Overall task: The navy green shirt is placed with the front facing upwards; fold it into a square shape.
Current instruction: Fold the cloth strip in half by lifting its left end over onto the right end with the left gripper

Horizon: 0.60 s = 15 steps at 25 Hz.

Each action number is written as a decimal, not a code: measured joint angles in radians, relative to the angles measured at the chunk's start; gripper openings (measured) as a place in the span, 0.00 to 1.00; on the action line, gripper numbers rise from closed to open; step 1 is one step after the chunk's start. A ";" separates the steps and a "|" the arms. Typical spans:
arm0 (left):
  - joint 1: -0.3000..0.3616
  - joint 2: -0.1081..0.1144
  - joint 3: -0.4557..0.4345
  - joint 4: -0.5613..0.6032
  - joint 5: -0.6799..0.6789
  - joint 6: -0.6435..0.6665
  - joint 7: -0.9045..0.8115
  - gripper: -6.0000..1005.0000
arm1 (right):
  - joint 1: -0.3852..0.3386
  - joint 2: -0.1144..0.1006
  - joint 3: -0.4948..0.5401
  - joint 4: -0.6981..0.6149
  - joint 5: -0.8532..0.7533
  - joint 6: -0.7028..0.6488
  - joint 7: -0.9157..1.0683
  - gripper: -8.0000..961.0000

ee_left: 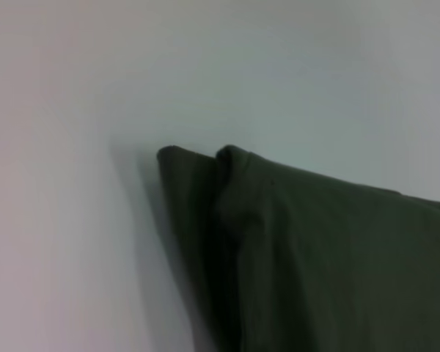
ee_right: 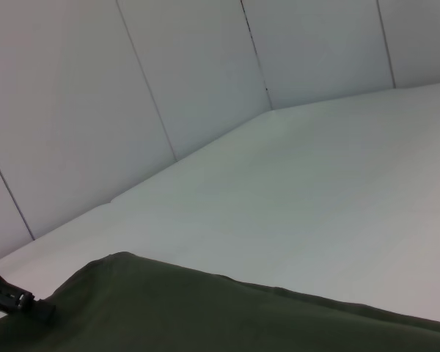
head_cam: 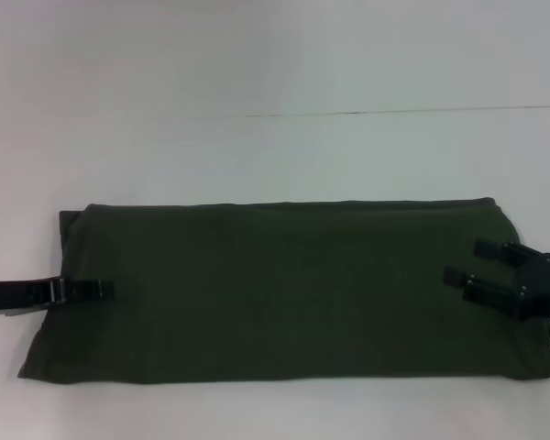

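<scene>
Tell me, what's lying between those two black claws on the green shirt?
Only the shirt itself: the head view shows bare folded cloth between the left gripper and right gripper.

No readable text, labels, brands, numbers or signs anywhere. Plain dark olive cloth across the lower half of the head view on the navy green shirt (head_cam: 284, 284), no lettering showing on the upturned face. Same plain fabric at lower right of the left wrist view and along the bottom edge of the right wrist view. Nothing printed on the white table (head_cam: 275, 156) in the upper half of the head view either.
</scene>
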 joint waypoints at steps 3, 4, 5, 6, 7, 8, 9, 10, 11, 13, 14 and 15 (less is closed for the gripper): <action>0.000 -0.001 0.001 0.000 -0.001 0.000 -0.001 0.64 | 0.000 0.000 0.000 0.001 0.000 0.000 0.000 0.89; -0.001 -0.001 0.001 0.000 -0.002 0.000 -0.001 0.61 | -0.001 0.000 0.000 0.002 0.000 0.000 0.000 0.89; -0.002 -0.001 0.001 0.000 -0.003 0.001 -0.001 0.57 | -0.001 0.000 0.000 0.002 0.000 0.000 0.000 0.89; -0.003 -0.001 0.001 0.000 -0.003 0.001 -0.001 0.55 | -0.002 0.000 0.000 0.003 0.000 0.000 0.000 0.89; -0.005 -0.001 0.002 0.000 -0.003 0.002 0.001 0.53 | -0.002 0.000 0.000 0.004 0.000 0.000 0.000 0.89; -0.006 -0.001 0.002 -0.001 -0.004 0.002 0.002 0.51 | -0.002 0.000 0.000 0.005 0.000 0.000 0.000 0.89; -0.008 -0.001 0.002 -0.002 -0.004 0.002 0.003 0.49 | -0.002 0.000 0.000 0.005 0.000 0.001 0.000 0.89; -0.010 -0.001 0.003 -0.004 -0.004 0.001 0.004 0.46 | -0.002 0.000 0.000 0.006 0.000 0.002 0.000 0.89; -0.011 -0.001 0.003 -0.006 -0.004 0.001 0.005 0.44 | -0.001 0.000 0.000 0.006 0.000 0.005 0.000 0.89; -0.014 -0.001 0.003 -0.007 -0.004 0.000 0.005 0.40 | 0.001 0.000 0.000 0.007 0.000 0.008 0.000 0.89; -0.015 -0.001 0.003 -0.007 -0.004 0.000 0.005 0.38 | 0.002 0.000 0.000 0.007 0.000 0.009 0.000 0.89; -0.016 -0.001 0.003 -0.007 -0.004 0.000 0.005 0.36 | 0.002 0.000 0.000 0.007 0.000 0.009 0.000 0.89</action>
